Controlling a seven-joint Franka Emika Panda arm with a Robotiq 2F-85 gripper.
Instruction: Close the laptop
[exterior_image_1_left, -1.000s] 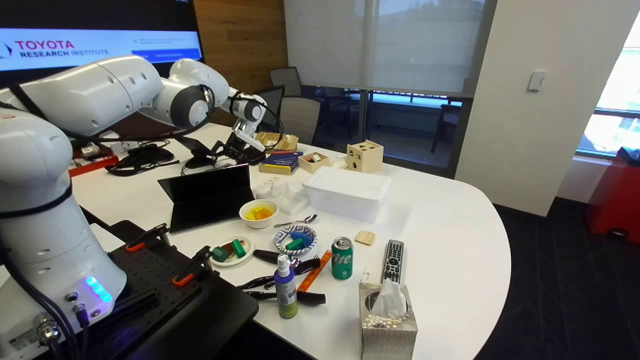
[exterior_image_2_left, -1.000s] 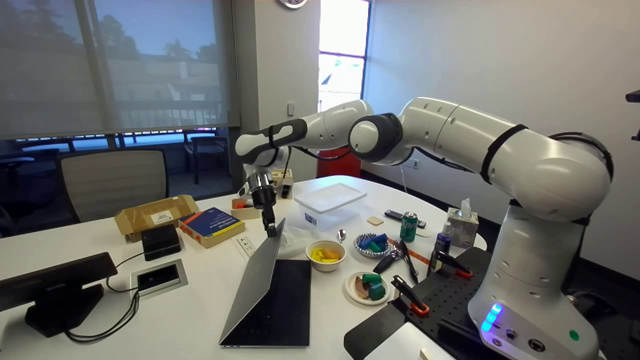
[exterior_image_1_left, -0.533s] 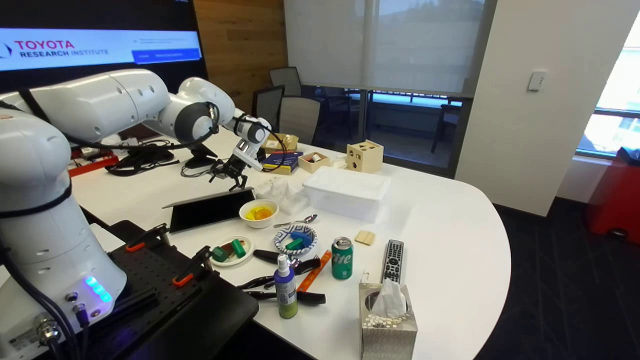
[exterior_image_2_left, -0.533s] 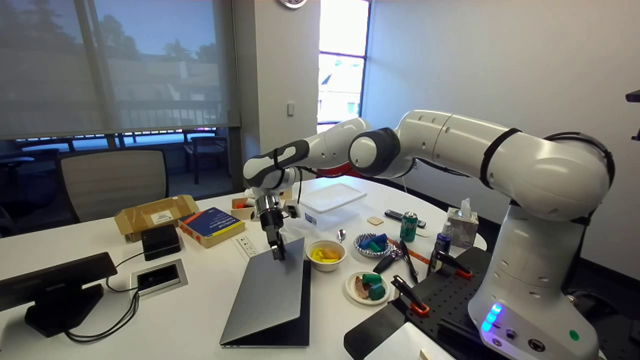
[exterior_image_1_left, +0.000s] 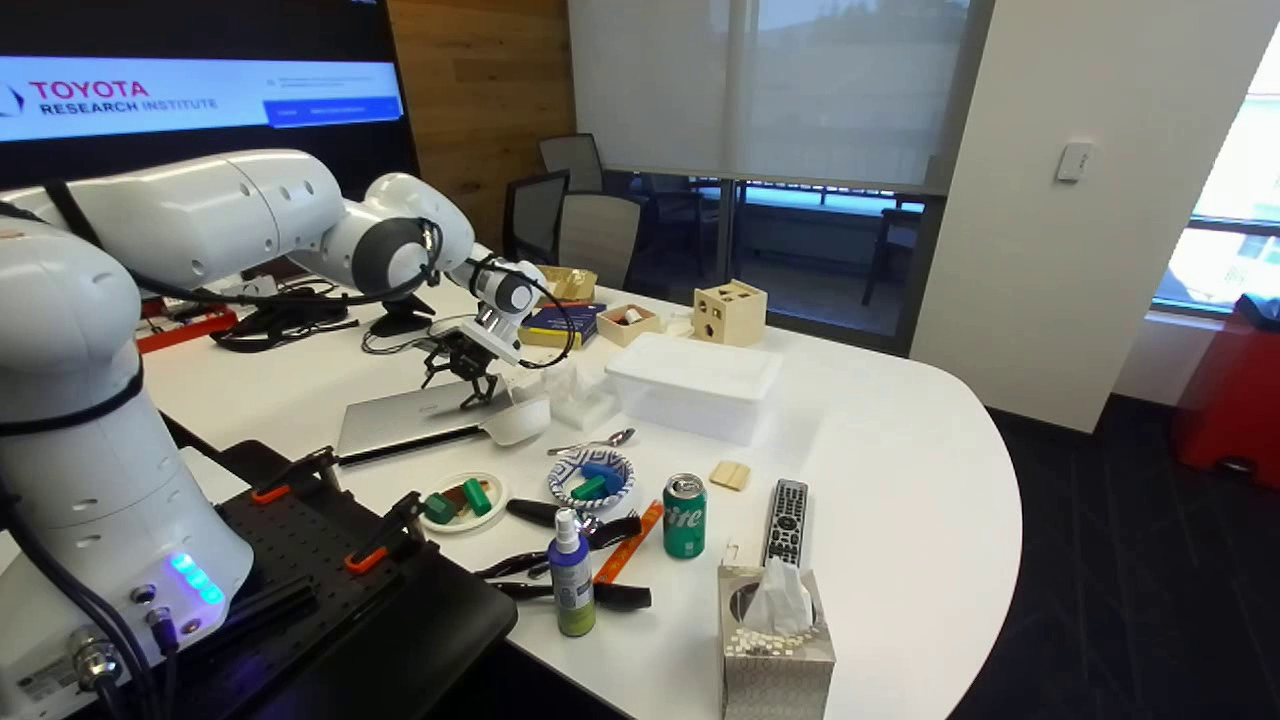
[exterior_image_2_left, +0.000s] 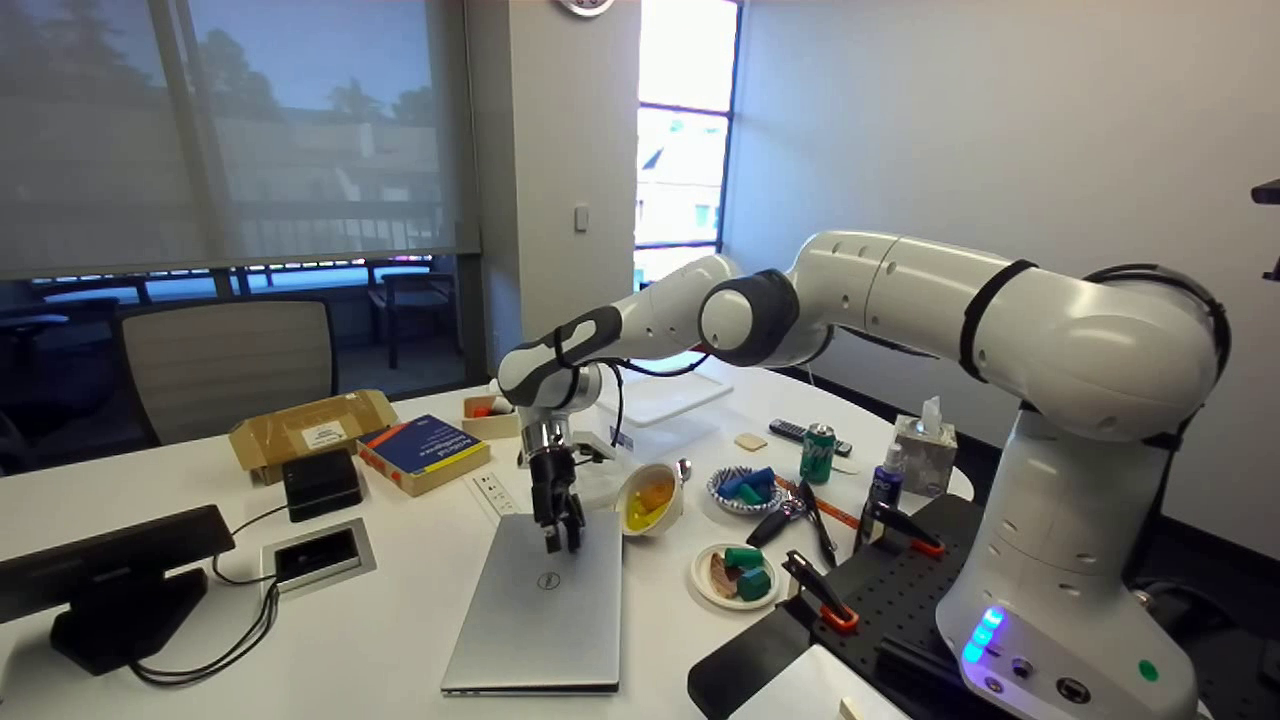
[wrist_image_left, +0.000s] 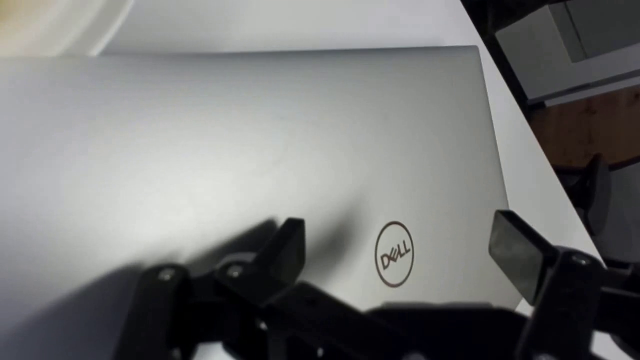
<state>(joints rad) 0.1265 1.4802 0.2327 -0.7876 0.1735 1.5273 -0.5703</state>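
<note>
The laptop lies with its silver lid down over the base in both exterior views (exterior_image_1_left: 405, 422) (exterior_image_2_left: 535, 630). A thin dark gap shows along its front edge. The wrist view shows the lid (wrist_image_left: 240, 135) with its Dell logo filling most of the picture. My gripper (exterior_image_2_left: 563, 542) is open and empty, fingers spread, at the lid's far part, near the logo; it also shows in the wrist view (wrist_image_left: 405, 245). Whether the fingertips touch the lid is unclear. The pale bowl (exterior_image_1_left: 520, 422) with yellow pieces is tipped toward the laptop, its rim at the lid's edge, perhaps under it.
A paper plate (exterior_image_2_left: 703, 590) and a patterned bowl (exterior_image_1_left: 556, 493) with blocks stand beside the laptop. A clear lidded box (exterior_image_1_left: 690, 400), a thick book (exterior_image_2_left: 420, 450) and a black monitor stand (exterior_image_2_left: 120, 570) are nearby. A green can (exterior_image_1_left: 685, 520) and spray bottle (exterior_image_1_left: 572, 590) stand upright.
The lid has swung from raised, through partly lowered, to down. My gripper has moved down and toward the robot base with it. The bowl has gone from upright to tipped toward the laptop.
</note>
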